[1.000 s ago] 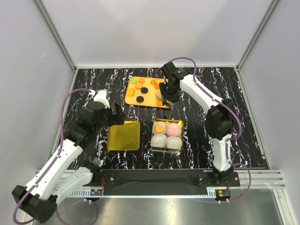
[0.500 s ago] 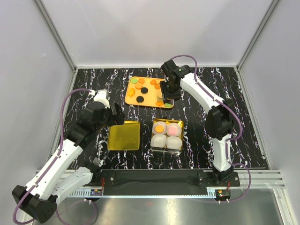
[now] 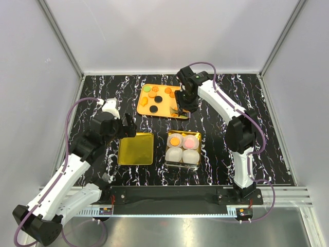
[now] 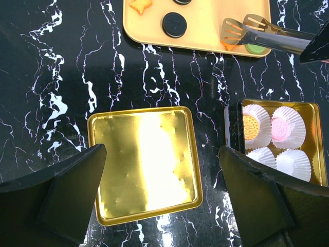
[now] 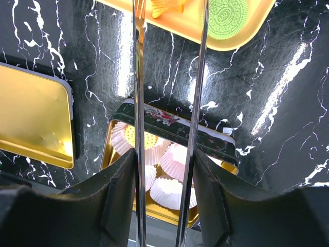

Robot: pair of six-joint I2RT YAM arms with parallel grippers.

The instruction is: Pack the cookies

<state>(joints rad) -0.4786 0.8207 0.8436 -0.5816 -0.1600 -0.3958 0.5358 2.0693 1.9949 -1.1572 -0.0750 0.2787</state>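
Several cookies lie on the orange tray (image 3: 164,105): a green one (image 3: 146,88), black ones (image 3: 159,99) and orange ones (image 3: 168,90). My right gripper (image 3: 185,99) is shut on metal tongs (image 3: 178,110), whose open tips hang over the tray's near right corner. In the right wrist view the tongs (image 5: 138,77) frame an orange cookie (image 5: 167,6), with a green cookie (image 5: 224,15) just to the right. The gold box (image 3: 199,149) holds white paper cups, one with an orange cookie (image 3: 175,140) and one with a pink cookie (image 3: 190,141). My left gripper (image 4: 162,170) is open above the gold lid (image 4: 144,164).
The gold lid (image 3: 136,148) lies flat to the left of the box. The black marble table (image 3: 247,123) is walled by white panels on three sides. The tongs (image 4: 257,31) and the box (image 4: 318,154) also show in the left wrist view.
My right gripper has shifted the tongs slightly back and left over the tray's near right corner. The left arm has barely moved.
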